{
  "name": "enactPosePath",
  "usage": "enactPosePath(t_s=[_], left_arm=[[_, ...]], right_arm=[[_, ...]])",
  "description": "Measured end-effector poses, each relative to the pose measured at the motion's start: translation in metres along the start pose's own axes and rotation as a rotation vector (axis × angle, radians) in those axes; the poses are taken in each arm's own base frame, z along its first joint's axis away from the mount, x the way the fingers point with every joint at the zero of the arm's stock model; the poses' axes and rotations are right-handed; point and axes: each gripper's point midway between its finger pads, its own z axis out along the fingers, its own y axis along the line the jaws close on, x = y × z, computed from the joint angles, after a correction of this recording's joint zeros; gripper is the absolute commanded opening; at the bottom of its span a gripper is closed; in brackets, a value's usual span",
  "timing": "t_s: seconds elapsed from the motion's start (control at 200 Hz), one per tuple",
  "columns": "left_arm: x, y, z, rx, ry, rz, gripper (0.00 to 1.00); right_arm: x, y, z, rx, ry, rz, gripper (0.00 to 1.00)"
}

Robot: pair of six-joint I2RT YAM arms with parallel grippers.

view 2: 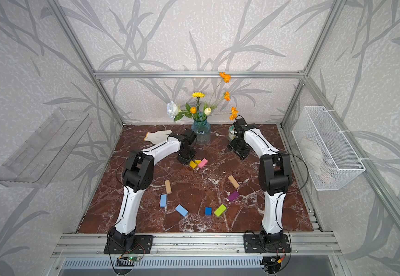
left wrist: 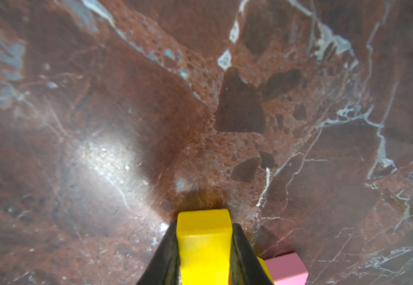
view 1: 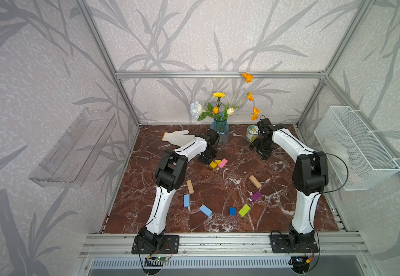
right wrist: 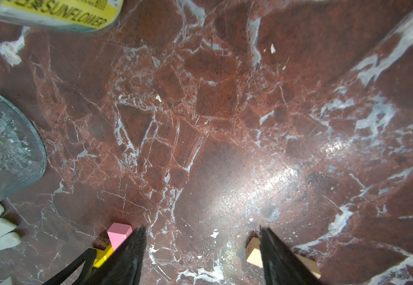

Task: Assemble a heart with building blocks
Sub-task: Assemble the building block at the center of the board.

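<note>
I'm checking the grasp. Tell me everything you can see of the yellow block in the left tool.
The yellow block is a small brick in bright yellow paint, likely wood, with slightly rounded edges. The left tool is shut on its two long sides, a dark finger on each, one end sticking out ahead. It is low over the red marble table; whether it rests there is unclear. A small yellow piece and the pink block lie just beside it.

Leaf-patterned grey walls (view 1: 194, 35) and aluminium frame (view 1: 170, 74) enclose a red marble tabletop (view 1: 218, 186).
</note>
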Motion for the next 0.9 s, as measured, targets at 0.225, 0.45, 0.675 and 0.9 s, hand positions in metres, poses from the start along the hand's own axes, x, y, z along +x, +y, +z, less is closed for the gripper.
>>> enactPosePath(t_s=[0.225, 0.45, 0.675, 0.9], left_arm=[[0.0000, -0.0001, 0.0001, -0.003, 0.001, 0.000, 0.30], [0.0002, 0.0000, 0.0003, -0.003, 0.001, -0.001, 0.31], [0.0004, -0.0006, 0.0000, -0.003, 0.001, -0.007, 0.31], [0.0019, -0.0011, 0.0001, -0.003, 0.001, -0.006, 0.31]], right_arm=[[-0.0003, 0.0000, -0.0001, -0.002, 0.002, 0.001, 0.74], [0.0003, 0.0005, -0.0001, -0.005, 0.006, 0.001, 0.74], [0.0001, 0.0015, -0.0001, -0.009, 0.006, 0.000, 0.74], [-0.0003, 0.0021, -0.0001, -0.012, 0.004, -0.003, 0.74]])
